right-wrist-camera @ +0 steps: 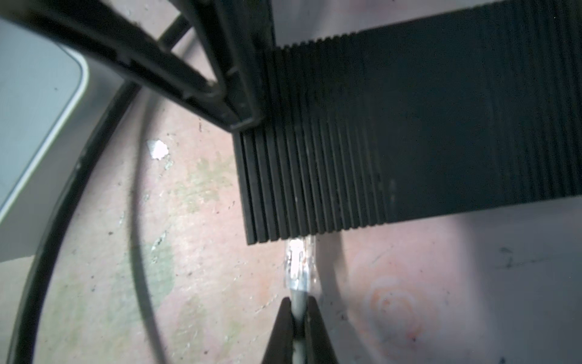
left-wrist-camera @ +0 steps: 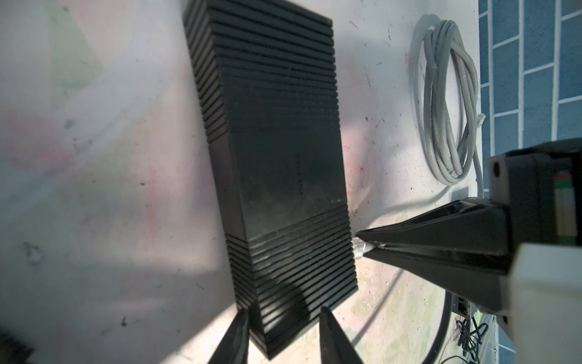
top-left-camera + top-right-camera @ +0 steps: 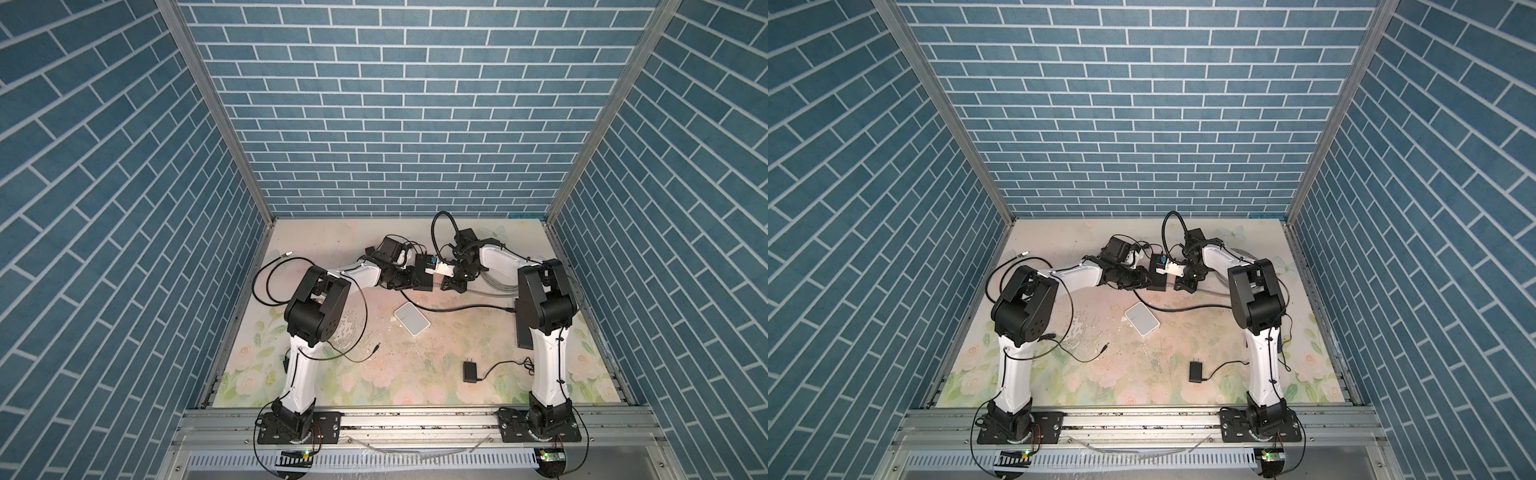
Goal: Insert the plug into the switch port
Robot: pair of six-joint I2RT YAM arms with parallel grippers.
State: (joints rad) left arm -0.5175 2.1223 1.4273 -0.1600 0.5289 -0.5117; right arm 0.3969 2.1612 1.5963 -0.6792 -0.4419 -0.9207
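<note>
Three blue-brick walls (image 3: 395, 124), floral tabletop (image 3: 415, 374)

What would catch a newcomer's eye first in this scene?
First, the action at the far middle of the table: the left pincer straddles one end of a black ribbed switch, while the right pincer pinches a grey cable just behind its clear plug, whose tip sits at the switch's edge. Nearer the front, a white flat box lies mid-table, and blue brick walls enclose everything.
</note>
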